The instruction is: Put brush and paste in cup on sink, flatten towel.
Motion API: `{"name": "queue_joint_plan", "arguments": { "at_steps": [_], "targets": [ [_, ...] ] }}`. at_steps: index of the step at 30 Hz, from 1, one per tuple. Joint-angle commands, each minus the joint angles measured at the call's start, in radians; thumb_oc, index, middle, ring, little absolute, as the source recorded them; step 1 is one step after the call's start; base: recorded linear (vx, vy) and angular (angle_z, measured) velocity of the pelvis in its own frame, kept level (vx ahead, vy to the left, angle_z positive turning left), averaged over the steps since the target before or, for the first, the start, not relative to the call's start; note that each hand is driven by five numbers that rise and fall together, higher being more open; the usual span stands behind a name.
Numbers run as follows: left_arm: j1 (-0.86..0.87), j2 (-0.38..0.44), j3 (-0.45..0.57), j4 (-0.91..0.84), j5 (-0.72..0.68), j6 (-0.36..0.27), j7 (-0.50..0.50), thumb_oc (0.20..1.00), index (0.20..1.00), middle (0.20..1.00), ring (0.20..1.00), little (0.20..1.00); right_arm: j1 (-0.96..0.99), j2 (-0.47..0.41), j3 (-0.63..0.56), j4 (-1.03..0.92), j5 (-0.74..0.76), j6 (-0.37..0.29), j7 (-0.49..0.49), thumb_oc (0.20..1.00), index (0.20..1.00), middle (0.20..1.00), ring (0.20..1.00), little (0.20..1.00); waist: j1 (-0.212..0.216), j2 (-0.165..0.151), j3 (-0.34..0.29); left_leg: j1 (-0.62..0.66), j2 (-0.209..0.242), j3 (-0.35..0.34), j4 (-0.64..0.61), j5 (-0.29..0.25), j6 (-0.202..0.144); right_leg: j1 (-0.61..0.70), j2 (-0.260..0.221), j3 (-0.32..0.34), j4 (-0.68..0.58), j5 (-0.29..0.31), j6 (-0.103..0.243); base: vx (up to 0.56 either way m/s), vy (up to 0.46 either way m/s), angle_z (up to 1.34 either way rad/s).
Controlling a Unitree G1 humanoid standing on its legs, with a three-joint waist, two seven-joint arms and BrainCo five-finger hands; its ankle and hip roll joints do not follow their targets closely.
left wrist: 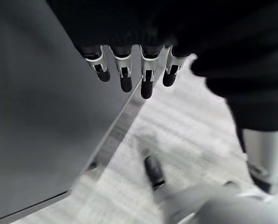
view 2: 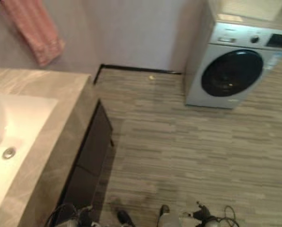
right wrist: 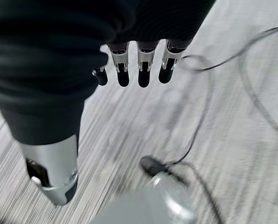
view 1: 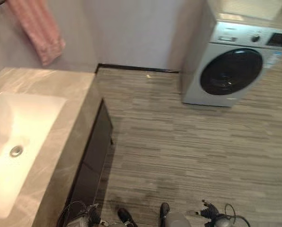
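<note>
Left hand [left wrist: 129,70]: I am seeing it hanging low beside the dark cabinet [view 1: 91,158], fingers straight and relaxed, holding nothing; the cabinet's grey side panel is sitting just past the fingertips in the left wrist view.

Right hand [right wrist: 139,65]: I am watching it hanging over the wood-grain floor [view 1: 188,151], fingers straight and loose, thumb apart, nothing in it.

Towel [view 1: 37,28]: I am seeing the pink towel hanging on the wall above the far end of the counter, draped at a slant and bunched rather than flat.

Sink [view 1: 18,142]: I am looking at the white basin set into the marble-look counter [view 1: 60,137] on my left, with its metal drain [view 1: 16,151] showing.

Brush, paste and cup: I am finding none of them on the stretch of counter in front of me, so I cannot tell where they are.

Washing machine [view 1: 233,61]: it is standing against the far wall on my right, its round dark door facing the room, well apart from the counter.
</note>
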Motion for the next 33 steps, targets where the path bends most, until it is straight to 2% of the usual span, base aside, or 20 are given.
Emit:
{"name": "queue_joint_plan", "arguments": {
  "at_steps": [1,3,5,6,7,8,9,10,11,12,15,16,17,19,22,26,27,28,31,33],
  "targets": [
    [-0.048,-0.014,0.025,0.026,-0.069,-0.019,0.021,1.0,1.0,1.0,1.0,1.0,-0.02,-0.035,0.001,0.051,-0.013,-0.005,-0.035,1.0,1.0,1.0,1.0,1.0,-0.003,-0.004,-0.027,-0.004,-0.008,-0.068,0.037,-0.038,-0.031,-0.001,-0.022,0.007,-0.03,0.056,0.052,0.04,-0.256,-0.62],
    [-0.052,-0.01,0.041,0.01,-0.103,-0.027,0.034,1.0,1.0,1.0,1.0,1.0,-0.006,-0.039,-0.002,0.038,-0.021,-0.008,-0.049,1.0,1.0,1.0,1.0,1.0,-0.008,-0.003,-0.027,-0.002,0.004,-0.067,0.044,-0.033,-0.04,0.003,-0.008,0.025,-0.041,0.059,0.043,0.02,-0.189,-0.52],
    [-0.054,-0.013,0.096,-0.017,-0.211,-0.046,0.046,1.0,1.0,1.0,1.0,1.0,0.017,-0.038,-0.022,0.02,0.015,-0.017,-0.048,1.0,1.0,1.0,1.0,1.0,-0.019,-0.007,-0.026,-0.013,0.035,-0.07,0.1,-0.036,-0.059,0.018,0.01,0.046,-0.06,0.058,0.032,0.03,-0.284,-0.43],
    [-0.052,-0.014,0.14,-0.066,-0.316,-0.077,0.053,1.0,1.0,1.0,1.0,1.0,0.03,-0.032,-0.05,0.006,0.092,-0.039,-0.039,1.0,1.0,1.0,1.0,1.0,-0.018,-0.018,-0.013,-0.037,0.083,-0.072,0.228,-0.043,-0.08,0.04,0.021,0.057,-0.073,0.052,0.015,0.03,-0.311,-0.23],
    [-0.052,-0.013,0.139,-0.067,-0.318,-0.077,0.052,1.0,1.0,1.0,1.0,1.0,0.03,-0.032,-0.05,0.006,0.094,-0.039,-0.038,1.0,1.0,1.0,1.0,1.0,-0.017,-0.018,-0.011,-0.041,0.091,-0.073,0.242,-0.049,-0.083,0.042,0.025,0.057,-0.074,0.051,0.013,0.03,-0.304,-0.16],
    [-0.051,-0.016,0.155,-0.079,-0.36,-0.084,0.045,1.0,1.0,1.0,1.0,1.0,0.036,-0.032,-0.059,-0.008,0.135,-0.049,-0.031,1.0,1.0,1.0,1.0,1.0,-0.014,-0.02,-0.002,-0.054,0.119,-0.082,0.298,-0.04,-0.098,0.057,0.036,0.065,-0.078,0.045,0.004,0.01,-0.164,-0.1],
    [-0.047,-0.014,0.182,-0.112,-0.426,-0.091,0.046,1.0,1.0,1.0,1.0,1.0,0.038,-0.035,-0.064,-0.039,0.186,-0.063,-0.018,1.0,1.0,1.0,1.0,1.0,0.0,-0.022,0.016,-0.076,0.133,-0.149,0.365,-0.017,-0.113,0.072,0.054,0.086,-0.079,0.037,-0.012,0.02,-0.18,-0.11],
    [-0.044,-0.019,0.188,-0.125,-0.459,-0.096,0.037,1.0,1.0,1.0,1.0,1.0,0.036,-0.04,-0.063,-0.051,0.202,-0.066,-0.013,1.0,1.0,1.0,1.0,1.0,0.011,-0.023,0.025,-0.094,0.125,-0.212,0.394,-0.006,-0.116,0.081,0.059,0.101,-0.08,0.032,-0.021,-0.07,-0.131,-0.32],
    [-0.043,-0.025,0.194,-0.14,-0.501,-0.102,0.036,1.0,1.0,1.0,1.0,1.0,0.032,-0.046,-0.059,-0.075,0.228,-0.07,0.0,1.0,1.0,1.0,1.0,1.0,0.029,-0.03,0.035,-0.125,0.085,-0.3,0.404,0.02,-0.094,0.074,0.059,0.115,-0.075,0.041,-0.033,-0.06,-0.078,-1.04],
    [-0.044,-0.036,0.181,-0.179,-0.552,-0.117,0.036,1.0,1.0,1.0,1.0,1.0,0.033,-0.05,-0.068,-0.11,0.302,-0.078,0.027,1.0,1.0,1.0,1.0,1.0,0.057,-0.031,0.044,-0.177,0.018,-0.427,0.366,0.011,-0.079,0.088,0.053,0.138,-0.081,0.043,-0.026,-0.06,-0.053,-1.24],
    [-0.032,-0.037,0.177,-0.224,-0.611,-0.142,0.016,1.0,1.0,1.0,1.0,1.0,0.064,-0.055,-0.101,-0.147,0.385,-0.093,0.062,1.0,1.0,1.0,1.0,1.0,0.061,-0.029,0.038,-0.206,0.026,-0.427,0.285,0.023,-0.078,0.101,0.043,0.129,-0.085,0.041,-0.017,0.1,0.015,-0.58],
    [-0.03,-0.047,0.157,-0.234,-0.64,-0.152,0.004,1.0,1.0,1.0,1.0,1.0,0.064,-0.06,-0.109,-0.148,0.414,-0.106,0.063,1.0,1.0,1.0,1.0,1.0,0.08,-0.014,0.037,-0.21,0.007,-0.465,0.183,0.071,-0.084,0.107,0.051,0.132,-0.095,0.043,-0.009,0.13,0.059,0.2],
    [-0.03,-0.047,0.157,-0.234,-0.64,-0.152,0.004,1.0,1.0,1.0,1.0,1.0,0.064,-0.06,-0.109,-0.148,0.414,-0.106,0.063,1.0,1.0,1.0,1.0,1.0,0.08,-0.014,0.035,-0.211,0.007,-0.465,0.179,0.075,-0.084,0.104,0.051,0.132,-0.095,0.044,-0.01,0.2,0.147,0.13],
    [-0.028,-0.08,0.142,-0.197,-0.647,-0.149,-0.01,1.0,1.0,1.0,1.0,1.0,0.041,-0.034,-0.137,-0.074,0.457,-0.098,0.067,1.0,1.0,1.0,1.0,1.0,0.077,0.022,-0.014,-0.116,-0.012,-0.45,0.056,0.078,-0.083,0.119,0.021,0.114,-0.112,0.053,0.02,0.24,0.213,-0.14],
    [-0.036,-0.076,0.155,-0.173,-0.643,-0.14,-0.006,1.0,1.0,1.0,1.0,1.0,0.018,-0.011,-0.125,-0.068,0.465,-0.093,0.076,1.0,1.0,1.0,1.0,1.0,0.081,0.021,-0.034,-0.084,-0.028,-0.435,0.049,0.065,-0.071,0.123,0.012,0.12,-0.097,0.041,0.019,0.17,0.139,-0.08],
    [-0.048,-0.073,0.146,-0.102,-0.566,-0.124,-0.02,1.0,1.0,1.0,1.0,1.0,-0.002,-0.005,-0.111,-0.058,0.42,-0.077,0.077,1.0,1.0,1.0,1.0,1.0,0.087,0.01,-0.052,-0.05,-0.042,-0.414,0.049,0.039,-0.056,0.141,0.0,0.12,-0.074,0.029,0.026,0.12,0.075,-0.15],
    [-0.043,-0.078,0.173,-0.019,-0.547,-0.101,-0.038,1.0,1.0,1.0,1.0,1.0,-0.015,-0.006,-0.115,-0.04,0.412,-0.071,0.082,1.0,1.0,1.0,1.0,1.0,0.089,0.007,-0.053,-0.041,-0.048,-0.408,0.055,0.028,-0.05,0.147,-0.005,0.12,-0.066,0.027,0.031,0.13,0.096,-0.15],
    [-0.039,-0.072,0.166,0.042,-0.471,-0.085,-0.05,1.0,1.0,1.0,1.0,1.0,-0.038,-0.012,-0.099,-0.006,0.346,-0.054,0.079,1.0,1.0,1.0,1.0,1.0,0.092,0.008,-0.066,-0.026,-0.052,-0.392,0.043,0.023,-0.044,0.144,-0.006,0.123,-0.058,0.032,0.036,0.09,0.074,-0.2],
    [-0.027,-0.063,0.191,0.075,-0.451,-0.078,-0.062,1.0,1.0,1.0,1.0,1.0,-0.053,-0.03,-0.077,0.015,0.254,-0.039,0.073,1.0,1.0,1.0,1.0,1.0,0.101,0.006,-0.076,-0.012,-0.057,-0.38,0.023,0.021,-0.039,0.142,-0.01,0.122,-0.052,0.037,0.043,0.08,0.071,-0.33],
    [-0.018,-0.054,0.219,0.069,-0.465,-0.084,-0.061,1.0,1.0,1.0,1.0,1.0,-0.05,-0.031,-0.076,0.007,0.245,-0.041,0.08,1.0,1.0,1.0,1.0,1.0,0.106,0.005,-0.084,0.0,-0.065,-0.374,0.01,0.016,-0.034,0.142,-0.017,0.12,-0.053,0.039,0.052,0.08,0.078,-0.16]
  ]
}}
